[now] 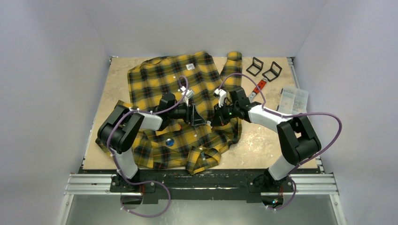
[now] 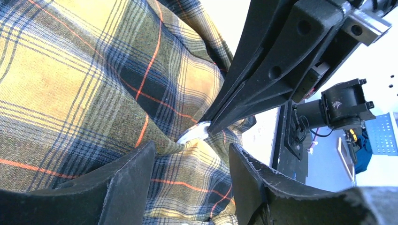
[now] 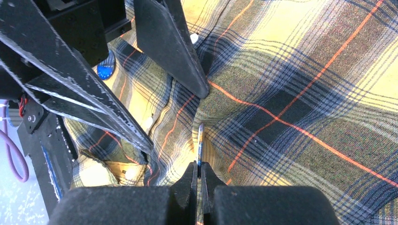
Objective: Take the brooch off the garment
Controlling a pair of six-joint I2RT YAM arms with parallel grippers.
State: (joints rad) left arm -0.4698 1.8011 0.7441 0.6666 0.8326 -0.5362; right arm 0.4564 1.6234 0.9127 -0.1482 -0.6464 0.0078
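Observation:
The garment (image 1: 159, 82), a yellow and black plaid shirt, lies spread over the table. Both grippers meet over its middle. My right gripper (image 3: 197, 166) is shut on the brooch (image 3: 200, 140), a thin disc seen edge-on and still sitting in the cloth. From the left wrist its pale face (image 2: 193, 132) shows pinched at the right fingertips (image 2: 220, 123). My left gripper (image 2: 191, 151) is open, its fingers standing either side of a raised fold of the garment (image 2: 70, 84) just below the brooch. In the top view the left gripper (image 1: 199, 117) and right gripper (image 1: 214, 116) almost touch.
A blue round badge (image 1: 170, 141) sits on the shirt's lower part, near the left arm. Two black brackets (image 1: 263, 68), a red-handled tool (image 1: 259, 86) and a clear plastic box (image 1: 294, 99) lie at the back right. White walls close in the table.

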